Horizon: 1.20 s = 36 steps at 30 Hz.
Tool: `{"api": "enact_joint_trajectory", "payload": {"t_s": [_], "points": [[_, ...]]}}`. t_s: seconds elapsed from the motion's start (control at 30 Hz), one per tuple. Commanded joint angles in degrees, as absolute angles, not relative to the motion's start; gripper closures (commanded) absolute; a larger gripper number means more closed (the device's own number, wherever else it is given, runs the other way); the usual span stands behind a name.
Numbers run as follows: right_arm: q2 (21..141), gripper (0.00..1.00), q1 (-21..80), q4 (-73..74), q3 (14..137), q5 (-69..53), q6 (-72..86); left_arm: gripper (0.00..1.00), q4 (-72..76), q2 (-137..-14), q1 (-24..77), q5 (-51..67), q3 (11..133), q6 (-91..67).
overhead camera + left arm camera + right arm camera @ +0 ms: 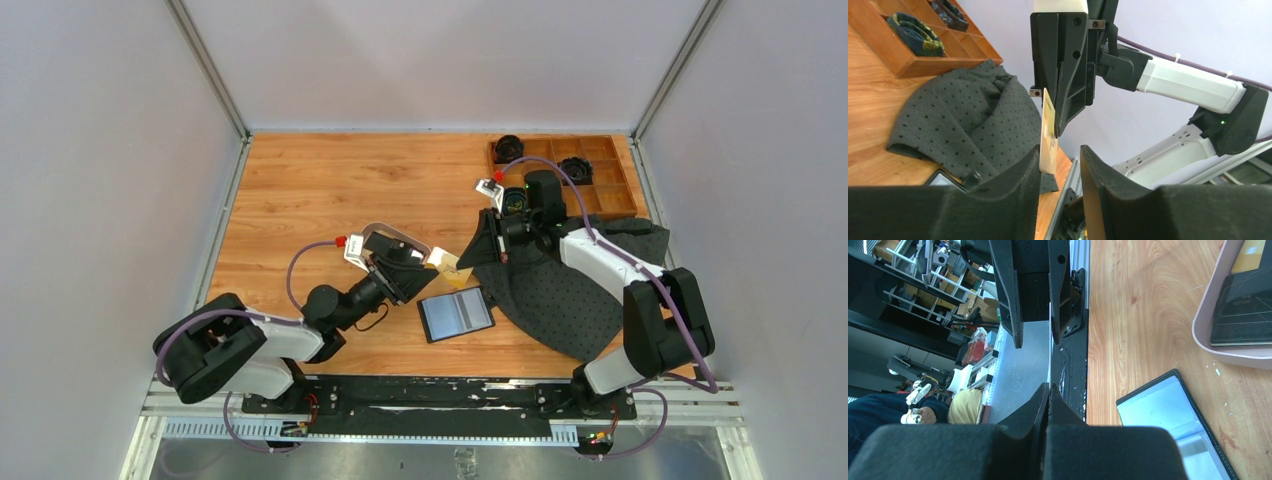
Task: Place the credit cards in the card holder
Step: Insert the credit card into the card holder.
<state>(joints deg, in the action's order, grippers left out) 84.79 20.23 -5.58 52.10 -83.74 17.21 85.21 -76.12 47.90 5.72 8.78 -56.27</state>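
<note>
Handover: right end effector (pixel 1055 134) pinched shut on gold credit card (pixel 1048 150); left end effector (pixel 1060 156) part-open around its lower edge. Close squarely before release. Card holder (pixel 455 313) lies open at left's 5 o'clock.

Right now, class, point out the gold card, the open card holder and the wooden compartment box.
gold card (pixel 1049 142), left wrist view, middle of its face.
card holder (pixel 455 313), top external view, centre of its open inside.
wooden compartment box (pixel 612 198), top external view, bare near-right compartment.

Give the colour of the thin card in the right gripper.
Gold-tan thin plastic card; clearest in left wrist view.
</note>
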Motion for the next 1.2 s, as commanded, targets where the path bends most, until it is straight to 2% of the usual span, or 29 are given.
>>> {"api": "enact_joint_trajectory", "payload": {"t_s": [0.0, 0.1, 0.13, 0.17, 0.23, 0.3, 0.4, 0.47, 0.53, 0.8, 1.17], "points": [[85.08, 1.00, 19.84, -6.59, 51.44, -83.76, 17.84, 0.71, 87.28, -77.87, 48.43, 5.94, 10.94, -56.14], [85.08, 1.00, 20.19, -6.61, 51.42, -83.93, 17.60, 1.00, 87.30, -78.88, 48.43, 7.03, 11.61, -55.76], [85.14, 1.00, 20.38, -6.55, 51.48, -84.41, 17.34, 1.00, 87.25, -78.83, 48.43, 7.62, 11.56, -54.94], [85.16, 0.94, 20.55, -6.06, 51.77, -85.13, 16.38, 1.00, 86.50, -78.25, 48.24, 8.40, 11.21, -53.94], [85.14, 0.67, 20.52, -0.89, 53.43, -85.97, 11.64, 1.00, 79.76, -75.41, 46.08, 12.31, 11.00, -54.36], [84.40, 0.50, 19.75, 13.54, 56.90, -85.39, -1.75, 1.00, 68.20, -70.97, 43.66, 17.96, 12.01, -53.95], [81.59, 0.39, 19.23, 30.56, 61.03, -75.85, -19.46, 1.00, 46.36, -62.39, 41.51, 22.49, 14.97, -47.89], [79.17, 0.38, 19.20, 34.21, 61.70, -67.03, -25.24, 1.00, 30.00, -57.22, 40.96, 22.95, 18.44, -41.57], [77.09, 0.38, 19.03, 34.47, 61.27, -60.30, -27.50, 1.00, 22.85, -54.91, 39.93, 25.18, 19.91, -40.36], [78.11, 0.41, 18.54, 35.02, 61.03, -57.47, -29.28, 1.00, 21.53, -64.94, 38.14, 35.58, 23.43, -42.19], [80.87, 0.45, 18.58, 37.99, 61.68, -54.71, -34.05, 1.00, 21.53, -72.77, 38.14, 35.01, 25.91, -41.22]]}}
